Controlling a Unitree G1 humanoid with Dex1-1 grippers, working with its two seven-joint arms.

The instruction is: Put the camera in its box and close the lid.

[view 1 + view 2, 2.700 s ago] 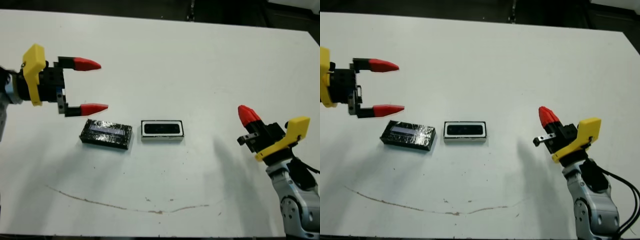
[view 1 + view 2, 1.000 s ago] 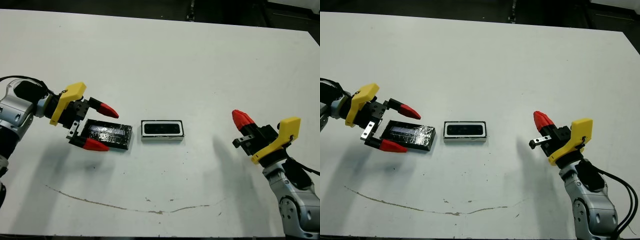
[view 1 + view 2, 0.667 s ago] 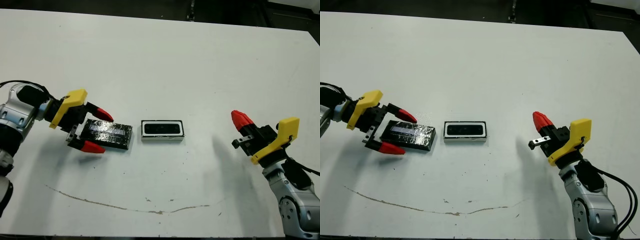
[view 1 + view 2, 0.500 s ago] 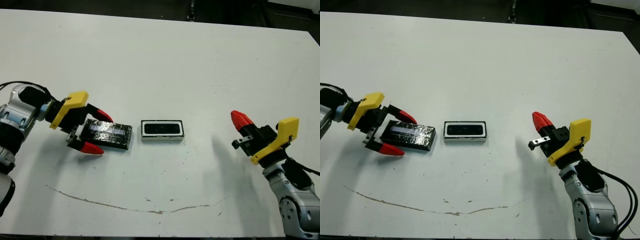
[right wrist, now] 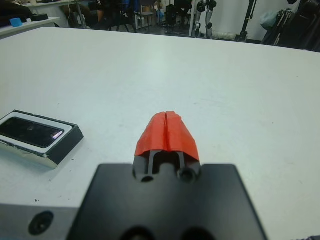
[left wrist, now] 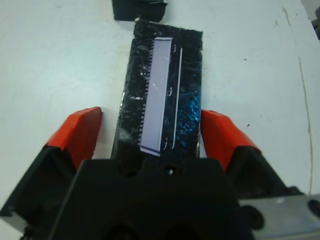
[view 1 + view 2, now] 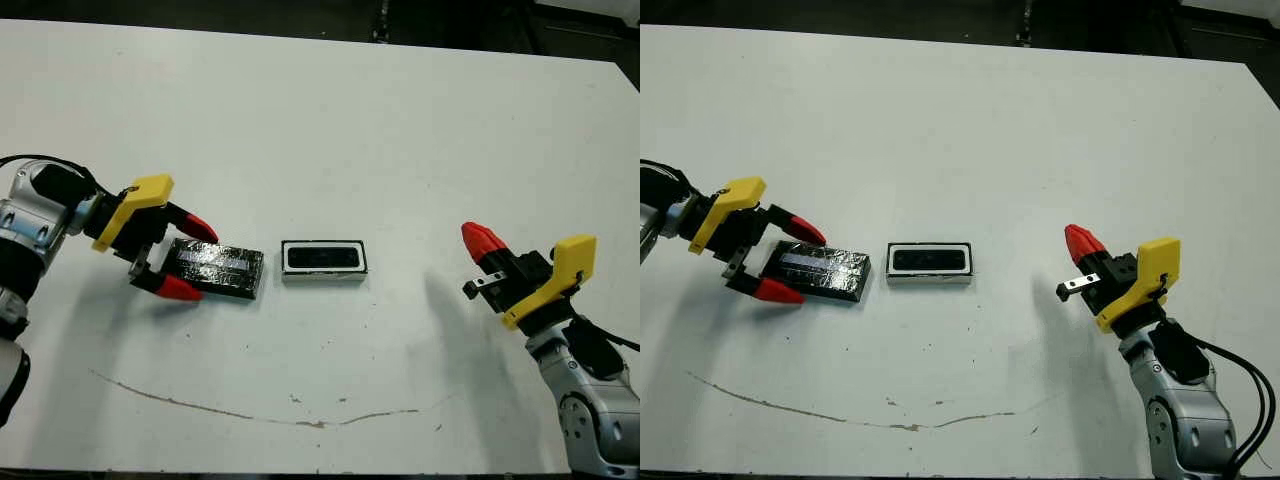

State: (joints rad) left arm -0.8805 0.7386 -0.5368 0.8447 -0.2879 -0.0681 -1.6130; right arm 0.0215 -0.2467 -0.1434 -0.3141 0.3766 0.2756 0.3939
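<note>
Two red-tipped fingers of the left gripper point(image 7: 184, 258) stand spread on either side of the lid's point(image 7: 215, 268) left end, one pad point(image 6: 220, 137) at its edge, the other apart. The lid lies flat, long axis left-right; just beside it the box point(image 7: 324, 261), parallel, holds the camera point(image 7: 324, 258). Well apart, the right gripper point(image 5: 166, 132) is clenched, empty, above the table point(image 7: 400, 130).
</note>
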